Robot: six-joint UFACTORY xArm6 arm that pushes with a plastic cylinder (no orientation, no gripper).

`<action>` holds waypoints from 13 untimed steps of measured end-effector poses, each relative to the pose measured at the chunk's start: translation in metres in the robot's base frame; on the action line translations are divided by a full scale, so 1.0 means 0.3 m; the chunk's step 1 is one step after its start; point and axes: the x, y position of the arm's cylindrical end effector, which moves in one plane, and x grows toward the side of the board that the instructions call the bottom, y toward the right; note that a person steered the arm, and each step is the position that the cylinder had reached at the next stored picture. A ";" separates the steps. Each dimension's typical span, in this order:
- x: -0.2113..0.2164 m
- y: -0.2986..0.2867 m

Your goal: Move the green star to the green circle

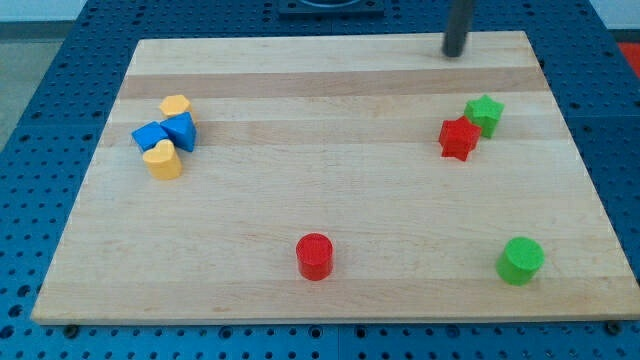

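The green star (pixel 485 113) sits at the view's upper right, touching a red star (pixel 459 138) just below and left of it. The green circle (pixel 521 260) stands near the view's bottom right, well below the green star. My tip (pixel 454 53) is at the view's top edge of the board, above and slightly left of the green star, apart from every block.
A red circle (pixel 314 256) stands at the bottom centre. At the view's left is a cluster: two yellow blocks (pixel 163 159) (pixel 175 105) and two blue blocks (pixel 151 135) (pixel 182 130). The wooden board (pixel 320 200) lies on a blue pegboard.
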 end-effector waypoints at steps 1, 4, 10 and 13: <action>0.024 0.030; 0.632 -0.102; 0.390 0.025; 0.677 0.106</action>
